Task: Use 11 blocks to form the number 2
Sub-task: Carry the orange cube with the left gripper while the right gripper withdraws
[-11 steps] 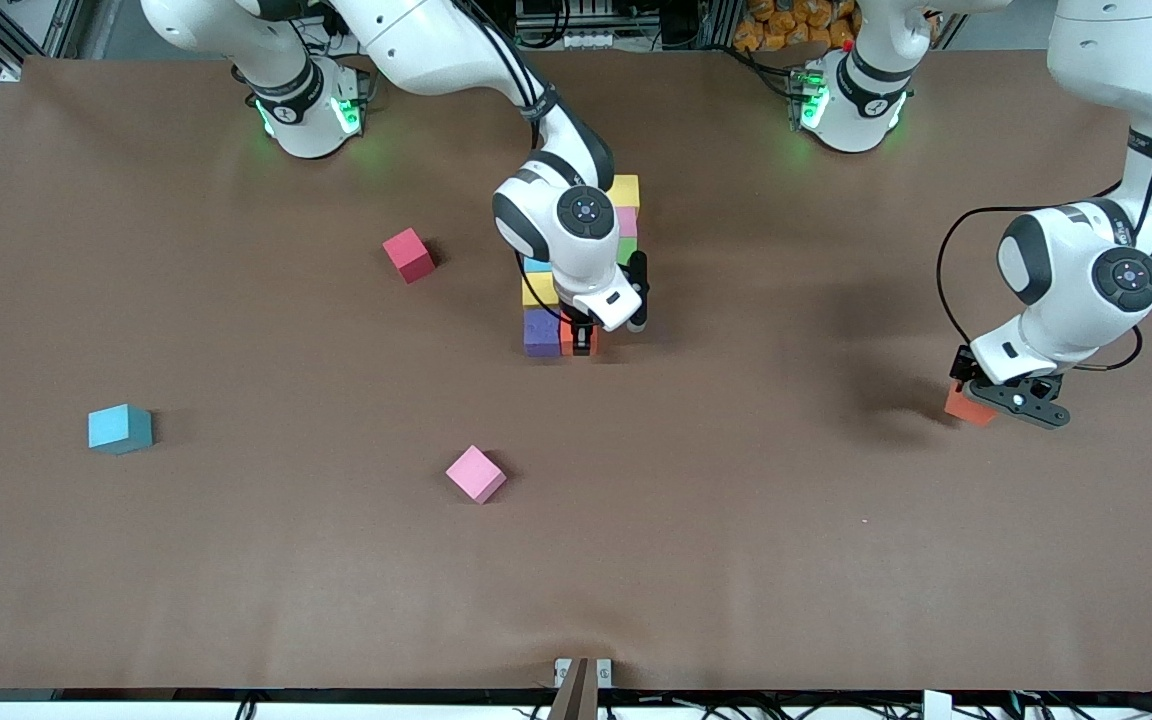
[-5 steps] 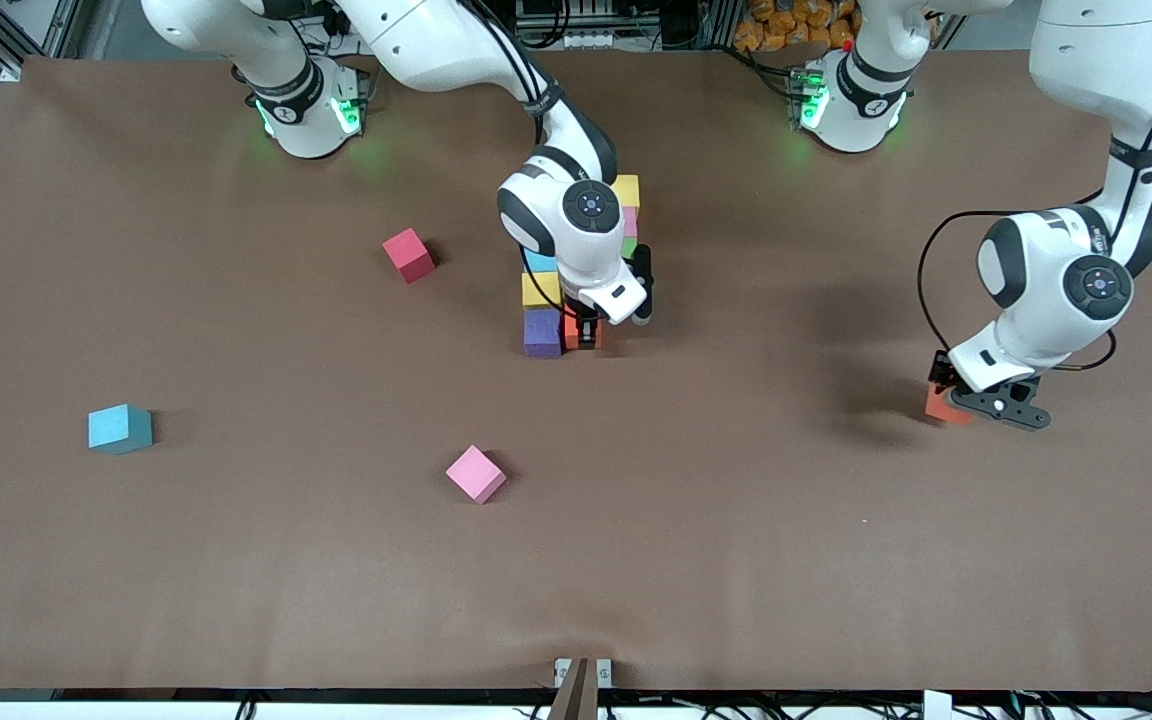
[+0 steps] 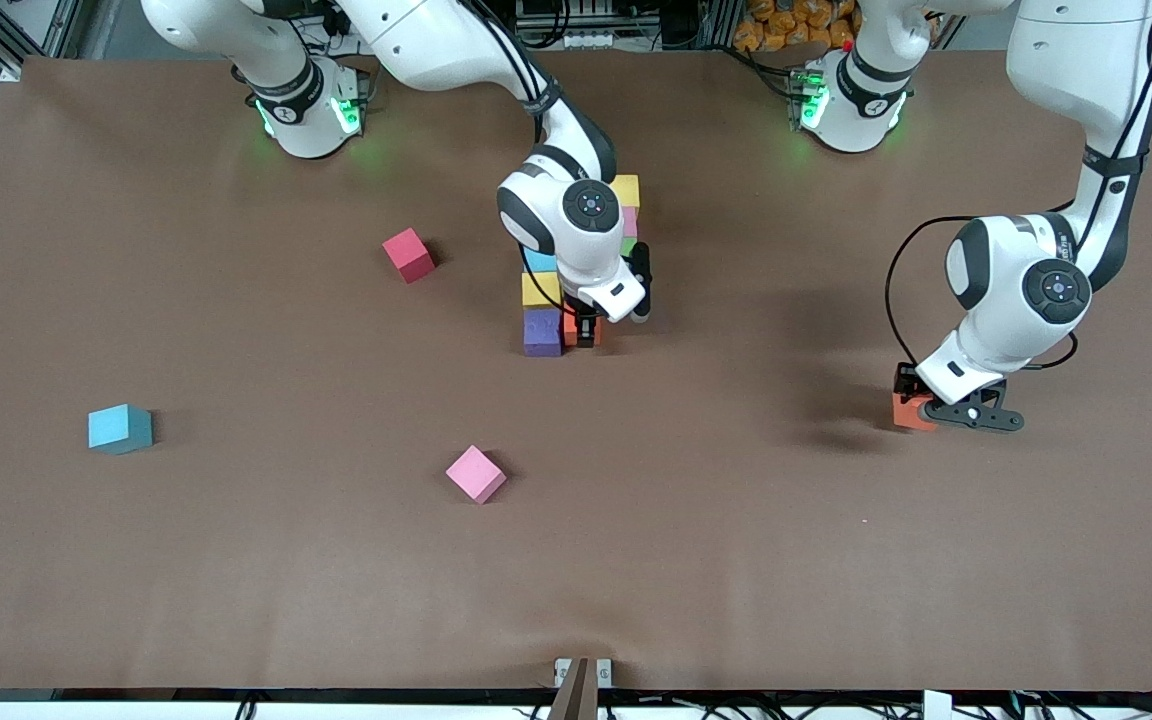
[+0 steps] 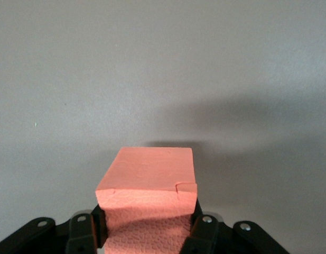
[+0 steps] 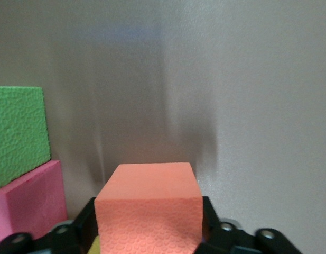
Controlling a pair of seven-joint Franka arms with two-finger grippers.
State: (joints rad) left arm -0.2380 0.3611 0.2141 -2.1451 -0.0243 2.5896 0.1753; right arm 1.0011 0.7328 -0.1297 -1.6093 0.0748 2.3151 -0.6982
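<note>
I see my left gripper (image 3: 921, 408) clamped on an orange block (image 3: 906, 410) above the table's left-arm end, while my right gripper (image 3: 584, 331) straddles another orange block (image 3: 570, 331), seemingly loosened, beside the purple block (image 3: 542, 332).

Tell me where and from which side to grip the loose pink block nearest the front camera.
Grip the pink block from straight above, with the fingers on two opposite side faces. It lies flat on the table, apart from the other blocks, so the top is clear. It sits turned diagonally to the table edge, so the wrist probably needs rotating to line the fingers up with its faces rather than its corners.
</note>
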